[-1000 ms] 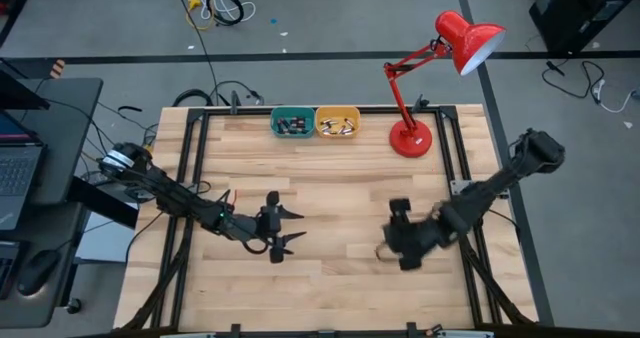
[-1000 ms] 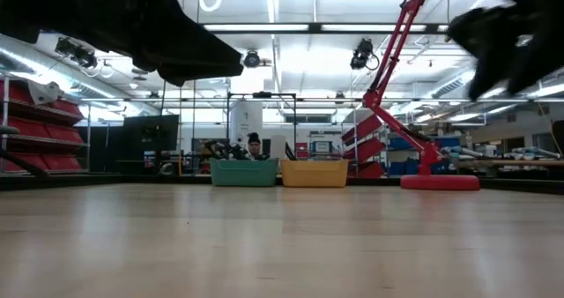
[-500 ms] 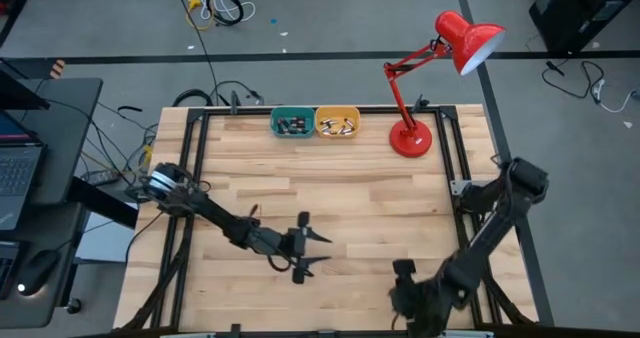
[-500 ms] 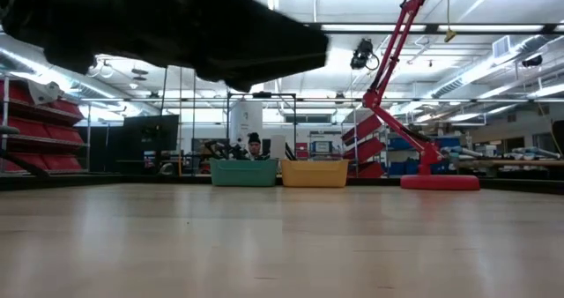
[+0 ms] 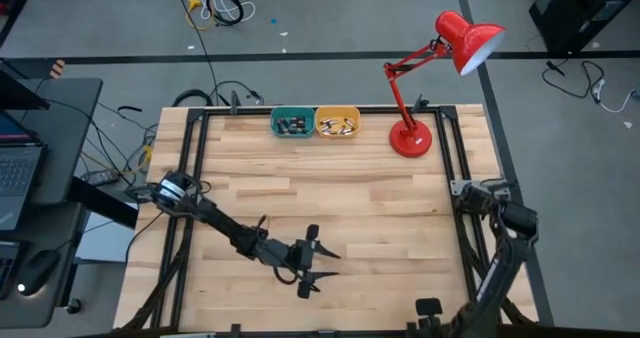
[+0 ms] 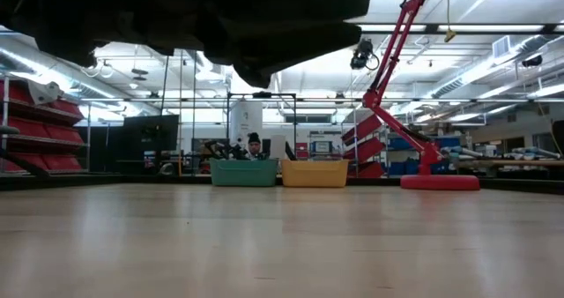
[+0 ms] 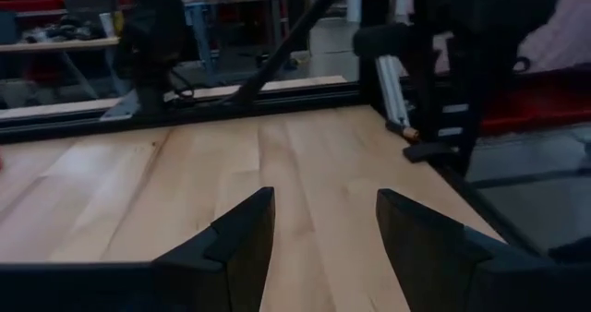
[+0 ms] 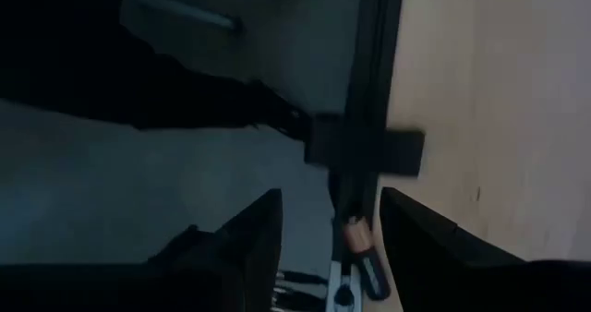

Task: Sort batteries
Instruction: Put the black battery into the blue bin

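Observation:
The batteries lie in two small bins at the table's far edge: dark ones [image 5: 291, 126] in the teal bin [image 5: 275, 124] and silvery ones [image 5: 338, 127] in the yellow bin [image 5: 322, 121]. My left gripper [image 5: 322, 263] hangs open over bare wood near the table's near edge, close to the middle; in the left wrist view its fingers [image 7: 323, 201] frame only tabletop. My right gripper [image 5: 428, 310] is drawn back to the near edge on the right side and stands open [image 8: 331, 210], looking past the table's rim at the floor.
A red desk lamp stands on its round base [image 5: 410, 138] at the far right. Black frame rails [image 5: 452, 168] run along the table's sides. A small orange-and-dark object [image 8: 358, 247] sits by the rail below my right gripper. A person [image 6: 254, 144] is in the room behind.
My left gripper has moved toward the near edge and to the right, staying open. My right arm has folded back, carrying its gripper from the middle right of the table to the near edge. In the low view the right gripper has left the picture.

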Action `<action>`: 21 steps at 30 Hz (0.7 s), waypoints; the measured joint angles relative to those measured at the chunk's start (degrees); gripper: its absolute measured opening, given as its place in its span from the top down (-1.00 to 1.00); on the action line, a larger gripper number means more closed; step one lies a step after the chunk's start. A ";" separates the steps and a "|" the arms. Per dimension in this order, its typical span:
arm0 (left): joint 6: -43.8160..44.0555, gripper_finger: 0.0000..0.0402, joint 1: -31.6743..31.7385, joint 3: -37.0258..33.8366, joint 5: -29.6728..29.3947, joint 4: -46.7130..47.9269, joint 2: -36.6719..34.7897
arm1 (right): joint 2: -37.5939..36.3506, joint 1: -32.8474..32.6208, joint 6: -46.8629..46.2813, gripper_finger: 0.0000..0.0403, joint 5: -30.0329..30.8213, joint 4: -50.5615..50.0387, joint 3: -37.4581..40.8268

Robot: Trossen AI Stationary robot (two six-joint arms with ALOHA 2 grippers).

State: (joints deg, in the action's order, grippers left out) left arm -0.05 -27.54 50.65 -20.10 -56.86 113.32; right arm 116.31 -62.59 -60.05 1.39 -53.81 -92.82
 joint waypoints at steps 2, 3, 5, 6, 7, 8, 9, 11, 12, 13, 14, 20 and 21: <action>0.59 -0.03 -0.26 0.00 -1.95 0.08 0.00 | 1.49 -1.27 -1.27 0.16 0.00 -0.68 -0.20; 0.50 -0.03 -0.38 0.00 -2.55 0.25 0.00 | 2.30 -1.90 -1.45 0.16 0.00 -1.28 -0.20; 0.45 -0.03 -0.50 -0.02 -2.80 0.14 0.00 | 3.73 -3.02 -1.46 0.16 -0.16 -4.03 -0.20; 0.44 -0.03 -0.57 -0.02 -2.82 0.13 0.00 | 4.25 -3.41 -1.48 0.16 -0.75 -5.45 -0.17; 0.44 -0.03 -0.65 -0.02 -2.80 0.15 0.00 | 4.62 -3.73 -1.43 0.16 -1.46 -6.45 -0.17; 0.44 -0.03 -0.67 -0.02 -2.80 0.26 0.00 | 4.70 -4.01 -1.33 0.16 -1.83 -7.37 -0.17; 0.42 -0.03 -0.71 -0.02 -2.78 0.31 0.00 | 4.69 -4.25 -1.31 0.16 -2.10 -8.02 -0.02; 0.42 -0.03 -0.69 -0.02 -2.80 0.63 0.00 | 4.44 -4.43 -0.99 0.16 -1.98 -8.05 0.15; 0.39 -0.03 -0.69 -0.02 -2.80 0.99 0.00 | 4.38 -4.44 -0.81 0.16 -1.61 -7.83 0.15; 0.39 -0.04 -0.67 -0.04 -2.88 1.28 0.00 | 4.34 -4.44 -0.60 0.16 -1.47 -7.71 0.17; 0.39 -0.04 -0.64 -0.04 -3.11 1.52 0.00 | 4.32 -4.44 -0.59 0.17 -1.43 -7.68 0.17; 0.35 -0.04 -0.56 -0.04 -3.87 2.22 0.00 | 4.54 -4.44 -0.61 0.17 -1.40 -6.07 1.85; 0.33 -0.04 -0.56 -0.04 -3.90 2.29 0.00 | 4.55 -4.44 -0.57 0.17 -1.40 -5.87 2.25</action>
State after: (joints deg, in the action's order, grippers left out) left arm 0.28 -28.10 50.61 -24.00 -54.57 113.32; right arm 120.86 -67.02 -60.63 -0.01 -59.67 -90.57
